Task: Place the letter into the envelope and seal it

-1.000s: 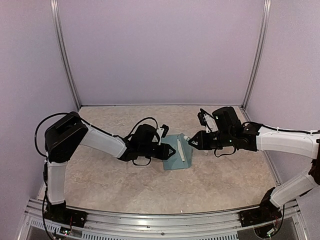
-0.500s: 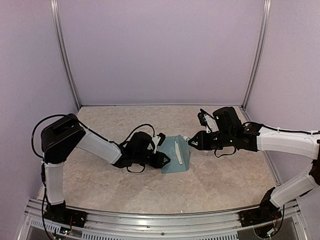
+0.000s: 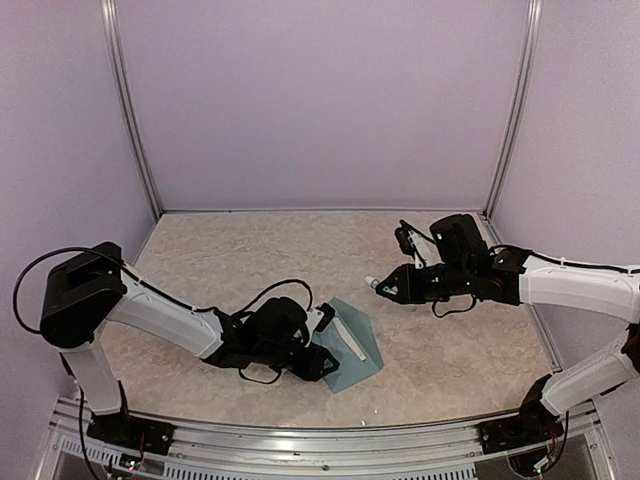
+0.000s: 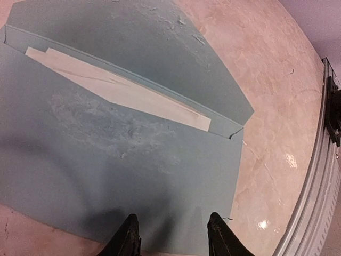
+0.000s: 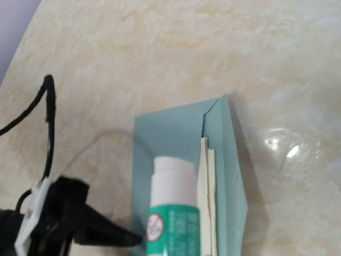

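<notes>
While the left end effector (image 3: 320, 358) rests on the near-left edge of the envelope (image 3: 352, 345), its fingers (image 4: 129, 240) stand apart over the teal paper with nothing between them. I judge it to be dragging and turning the sheet across the tabletop (image 3: 460, 360), not gripping it.

The envelope lies flat at front centre, just right of that end effector. Its pointed flap (image 4: 133, 37) is open. The letter (image 4: 122, 88) sits inside the pocket, with only a pale strip showing at the mouth. Whitish smears mark the flap and body and are possibly glue.

To the right, beyond the envelope and clear of it, the right end effector (image 3: 388, 290) is closed on a glue stick (image 5: 170, 213), white tip pointing toward the envelope.

Assessment: insertion looks complete and sealing is in hand. The next move calls for either more glue along the flap edge or folding the flap over the mouth and pressing it down, with the envelope held steady.
</notes>
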`<state>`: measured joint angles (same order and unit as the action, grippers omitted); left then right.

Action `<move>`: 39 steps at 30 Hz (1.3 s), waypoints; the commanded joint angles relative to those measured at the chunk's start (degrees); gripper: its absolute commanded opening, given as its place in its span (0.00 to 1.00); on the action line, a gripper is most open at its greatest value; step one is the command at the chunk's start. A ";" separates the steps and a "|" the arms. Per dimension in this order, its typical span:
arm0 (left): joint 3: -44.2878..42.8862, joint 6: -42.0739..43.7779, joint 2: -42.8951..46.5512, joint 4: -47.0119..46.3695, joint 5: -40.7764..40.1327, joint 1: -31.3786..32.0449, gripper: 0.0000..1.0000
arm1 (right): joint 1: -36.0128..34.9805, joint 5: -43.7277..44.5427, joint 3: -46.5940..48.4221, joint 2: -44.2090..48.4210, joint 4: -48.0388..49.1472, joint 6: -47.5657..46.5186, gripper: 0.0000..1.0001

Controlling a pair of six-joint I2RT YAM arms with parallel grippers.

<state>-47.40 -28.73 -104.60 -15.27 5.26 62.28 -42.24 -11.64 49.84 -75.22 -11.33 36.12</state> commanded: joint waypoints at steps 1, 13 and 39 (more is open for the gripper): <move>-1.57 -2.99 4.91 6.51 -2.92 1.37 0.41 | -0.59 -4.10 0.50 1.08 -5.56 -2.38 0.05; -4.23 2.08 6.54 7.54 -5.06 -4.78 0.40 | -10.25 -4.79 3.15 -4.33 -14.47 0.08 0.05; -8.24 9.70 -7.26 1.74 -7.35 -7.75 0.22 | -10.51 -1.55 16.29 -25.09 -24.05 -1.44 0.05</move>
<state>-55.77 -20.25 -110.78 -12.25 -1.98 54.98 -53.08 -14.20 64.20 -98.59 -32.86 35.42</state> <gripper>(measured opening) 0.241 0.178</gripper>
